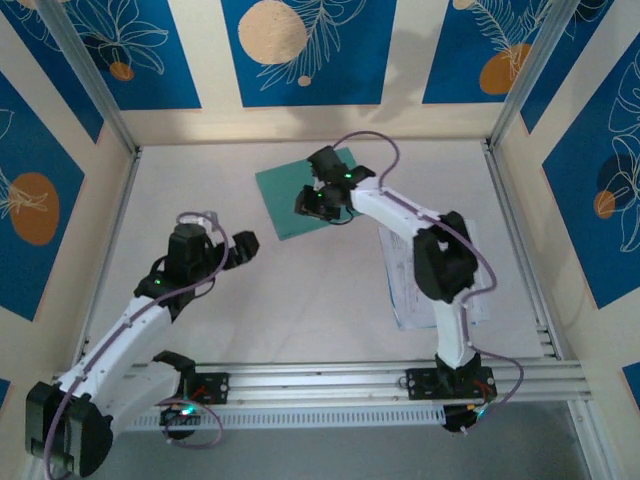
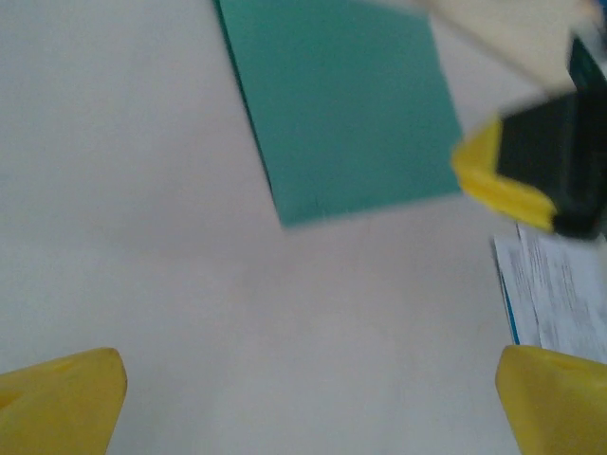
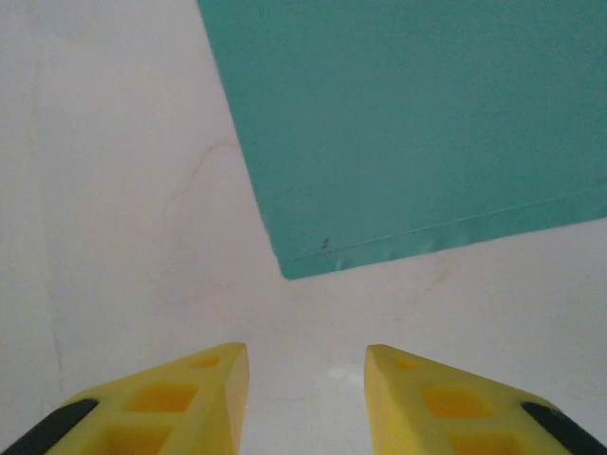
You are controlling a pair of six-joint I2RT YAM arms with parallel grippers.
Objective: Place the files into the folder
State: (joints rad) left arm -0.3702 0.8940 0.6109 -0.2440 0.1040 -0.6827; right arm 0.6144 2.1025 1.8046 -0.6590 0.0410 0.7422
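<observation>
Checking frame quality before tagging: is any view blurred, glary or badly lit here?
Left wrist: motion-blurred, with the edges of the folder and the print on the files smeared. Right wrist: sharp, folder corner crisp, small glare spot on the table. Top external: evenly lit, slightly soft.

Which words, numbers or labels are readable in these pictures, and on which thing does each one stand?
No text can be read anywhere.
Paper sheets: fine black print, too small and blurred to read.
Green folder: plain, no writing visible.
Wall panels: leaf and circle drawings, no words.
</observation>
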